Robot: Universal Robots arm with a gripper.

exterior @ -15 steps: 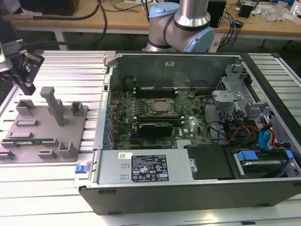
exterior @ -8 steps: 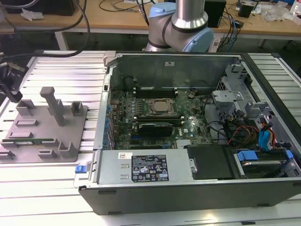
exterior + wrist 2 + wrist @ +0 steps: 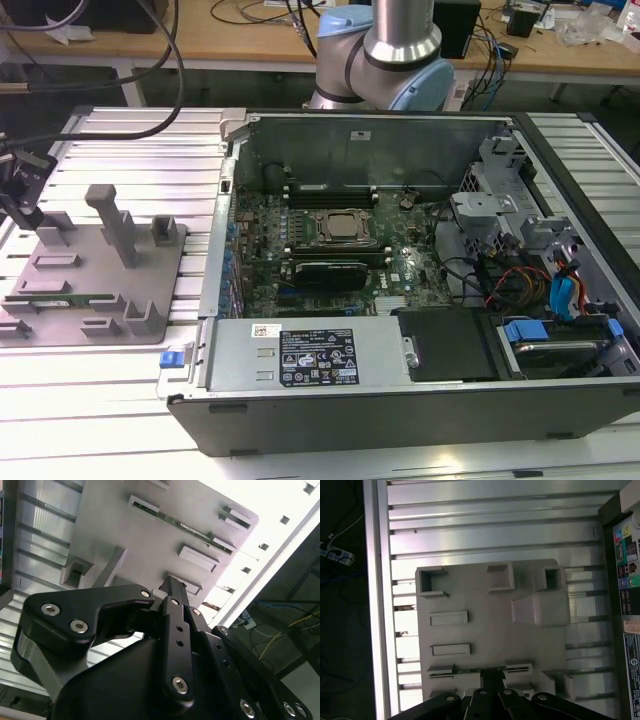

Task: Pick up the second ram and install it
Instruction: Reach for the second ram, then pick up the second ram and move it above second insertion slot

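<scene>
In the exterior view, the second ram (image 3: 62,297) is a thin green stick with a pale strip along it. It stands on its long edge, lengthwise in the grey fixture plate (image 3: 110,275) on the ribbed worktop (image 3: 120,400), to the exterior view's left of the open computer case (image 3: 400,410). The gripper (image 3: 25,205) hangs above the plate's far-left side, clear of the stick. In the second wrist view, the ram (image 3: 195,531) shows edge-on, seated between 2 raised end blocks, and the black gripper (image 3: 172,585) points toward the plate (image 3: 125,535) — apart from the stick. In the first wrist view, the gripper (image 3: 492,675) is over the middle of the ram (image 3: 467,670). The jaws are shut.
</scene>
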